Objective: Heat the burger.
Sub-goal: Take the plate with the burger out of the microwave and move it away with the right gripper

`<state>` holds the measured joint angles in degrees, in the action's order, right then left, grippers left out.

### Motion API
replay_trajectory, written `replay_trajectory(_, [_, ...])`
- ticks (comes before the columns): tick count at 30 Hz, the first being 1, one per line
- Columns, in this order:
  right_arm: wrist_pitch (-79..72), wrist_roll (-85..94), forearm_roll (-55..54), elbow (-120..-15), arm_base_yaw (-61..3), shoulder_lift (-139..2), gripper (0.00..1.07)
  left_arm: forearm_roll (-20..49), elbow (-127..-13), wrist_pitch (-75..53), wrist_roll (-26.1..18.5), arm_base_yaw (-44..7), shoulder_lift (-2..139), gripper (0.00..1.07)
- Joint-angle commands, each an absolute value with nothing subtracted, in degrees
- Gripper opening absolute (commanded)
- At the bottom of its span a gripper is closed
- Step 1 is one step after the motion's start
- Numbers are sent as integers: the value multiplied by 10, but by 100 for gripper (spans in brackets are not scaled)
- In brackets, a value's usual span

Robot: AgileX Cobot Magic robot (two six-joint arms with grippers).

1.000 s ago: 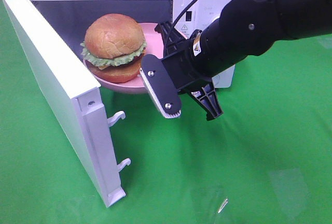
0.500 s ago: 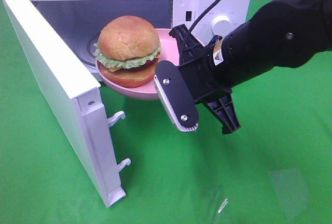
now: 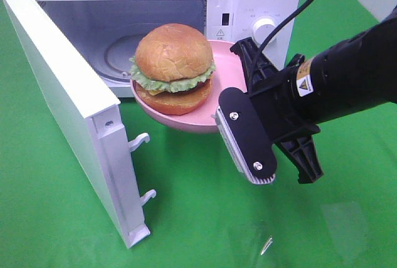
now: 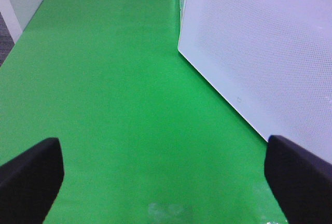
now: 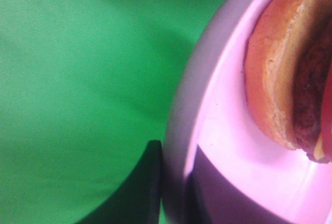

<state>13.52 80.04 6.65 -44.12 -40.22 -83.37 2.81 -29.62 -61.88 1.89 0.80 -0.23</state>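
The burger [image 3: 173, 66], with glossy brown buns and ruffled lettuce, sits on a pink plate [image 3: 186, 119] held in the air just in front of the open microwave [image 3: 260, 7]. My right gripper [image 3: 243, 57] is shut on the plate's right rim. The right wrist view shows that rim pinched in my right gripper [image 5: 174, 182], with the pink plate [image 5: 223, 130] and the edge of the burger [image 5: 275, 79] beyond it. My left gripper [image 4: 166, 182] is out of the high view. It hangs open over green cloth with nothing between its fingers.
The microwave door [image 3: 62, 82] swings wide to the left, its latch hooks [image 3: 139, 141] sticking out. The cavity and its glass turntable [image 3: 118, 51] lie behind the plate. A white perforated microwave panel [image 4: 259, 42] stands beside my left gripper. Green cloth [image 3: 198, 218] covers the table.
My right gripper has carried the plate and burger to the right and toward the front, away from the microwave opening. The door has not moved.
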Motion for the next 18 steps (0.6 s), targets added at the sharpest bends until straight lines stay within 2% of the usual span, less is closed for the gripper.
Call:
replay_trajectory(1, [98, 779, 69, -424, -402, -795, 0, 29, -297, -611, 17, 9, -12, 100])
replay_trajectory(16, [128, 747, 78, -361, -402, -698, 0, 29, -297, -611, 17, 9, -12, 100])
replay_trajectory(18, [156, 712, 116, -354, -402, -664, 0, 29, -297, -611, 17, 9, -12, 100])
